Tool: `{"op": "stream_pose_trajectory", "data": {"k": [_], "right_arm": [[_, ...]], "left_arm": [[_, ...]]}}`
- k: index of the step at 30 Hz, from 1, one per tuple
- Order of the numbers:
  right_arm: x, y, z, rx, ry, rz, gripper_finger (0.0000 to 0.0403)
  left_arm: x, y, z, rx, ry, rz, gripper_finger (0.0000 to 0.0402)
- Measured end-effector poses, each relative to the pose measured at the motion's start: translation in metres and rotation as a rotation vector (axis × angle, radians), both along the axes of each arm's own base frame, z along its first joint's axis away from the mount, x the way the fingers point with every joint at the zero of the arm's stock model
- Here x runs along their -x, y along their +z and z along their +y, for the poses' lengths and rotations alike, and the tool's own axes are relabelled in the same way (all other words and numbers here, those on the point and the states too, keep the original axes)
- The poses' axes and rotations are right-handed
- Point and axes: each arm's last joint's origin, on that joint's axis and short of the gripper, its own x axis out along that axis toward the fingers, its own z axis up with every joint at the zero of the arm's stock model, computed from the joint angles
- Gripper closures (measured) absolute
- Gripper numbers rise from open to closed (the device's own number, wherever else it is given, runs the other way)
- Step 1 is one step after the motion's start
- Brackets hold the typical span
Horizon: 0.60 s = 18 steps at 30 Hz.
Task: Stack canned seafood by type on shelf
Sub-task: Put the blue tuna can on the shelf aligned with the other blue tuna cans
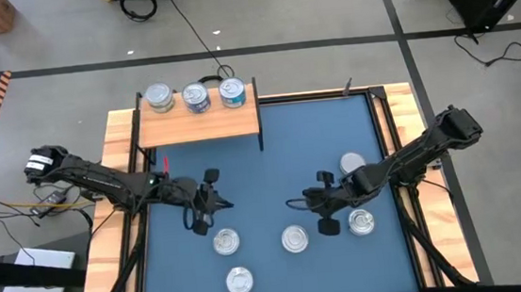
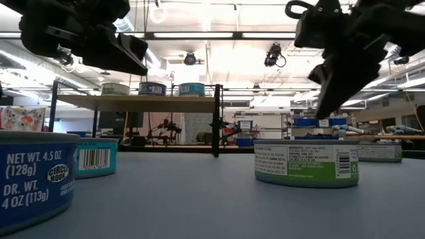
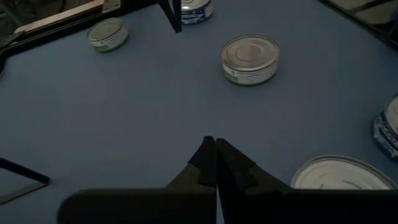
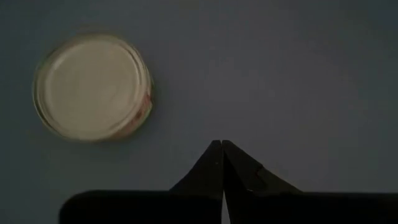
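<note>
The cans (image 1: 294, 238) have shiny metal lids and glossy printed labels; the shelf (image 1: 198, 122) is pale matt wood; the tabletop (image 1: 272, 164) looks smooth, matt blue.

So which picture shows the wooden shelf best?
The high view: the whole shelf shows with three cans on top. The low view sees only its edge and legs. The left wrist view shows just a leg; the right wrist view, none.

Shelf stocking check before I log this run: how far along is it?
Three cans sit on the shelf. Nothing is in hand: the left gripper and right gripper hover shut and empty. Five cans remain on the blue table.
</note>
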Motion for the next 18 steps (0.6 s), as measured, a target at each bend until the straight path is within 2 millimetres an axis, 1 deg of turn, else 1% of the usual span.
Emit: {"op": "stream_pose_trajectory", "data": {"k": [5,11,14,18], "right_arm": [[0.006,0.014,0.007,0.009,-0.016,0.105,0.0379],[0.011,0.031,0.015,-0.046,-0.043,0.195,0.0364],[0.015,0.034,0.018,-0.093,-0.048,0.247,0.0357],[0.022,0.032,0.021,-0.130,-0.052,0.330,0.0346]], "left_arm": [[0.001,0.000,-0.004,0.005,-0.026,0.002,0.0401],[0.001,0.000,-0.004,0.023,-0.018,0.006,0.0401],[0.001,-0.001,-0.005,0.030,-0.024,0.015,0.0401],[0.002,-0.001,-0.006,0.053,-0.071,0.026,0.0401]]}}
